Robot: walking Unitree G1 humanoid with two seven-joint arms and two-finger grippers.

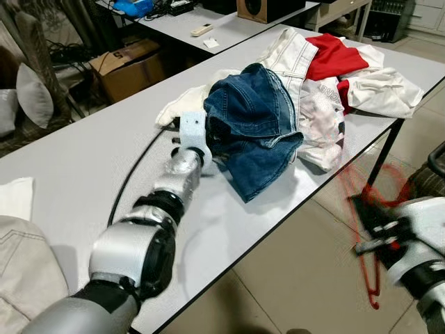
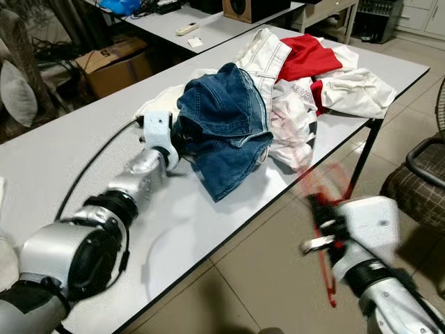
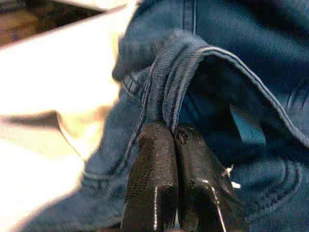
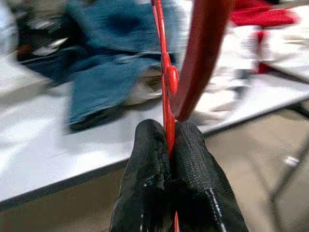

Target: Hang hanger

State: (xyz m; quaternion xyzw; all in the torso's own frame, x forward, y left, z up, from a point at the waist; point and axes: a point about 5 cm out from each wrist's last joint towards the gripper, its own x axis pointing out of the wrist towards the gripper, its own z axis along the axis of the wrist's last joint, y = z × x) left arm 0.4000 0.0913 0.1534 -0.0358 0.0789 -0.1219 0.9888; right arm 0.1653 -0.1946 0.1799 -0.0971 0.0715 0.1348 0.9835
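pinching tight, the right hand [image 4: 170,140] has its two black fingers [image 4: 145,164] pressed together on the thin bar of the red hanger [image 4: 198,58], and the thick red curve rises straight up past the fingertips. in the head views that hand sits low at the robot's right, off the table edge and over the tiled floor [image 1: 299,278], with the hanger showing as a red blur beside it, part of it above the hand and part dangling below.

over to the left hand [image 3: 173,133]: fingers closed on a folded seam of the blue jeans [image 1: 254,125], denim bunched up right at the tips. the silver left arm [image 1: 167,202] stretches across the white table [image 1: 76,160] to reach it, and a black cable [image 1: 132,174] runs along the tabletop beside the arm.

the jeans lie heaped near the table's middle, touching a pile of white clothes [image 1: 320,118] and a red garment [image 1: 334,56] behind them. further back, a cardboard box [image 1: 128,66] sits on the floor by a second table [image 1: 236,24].
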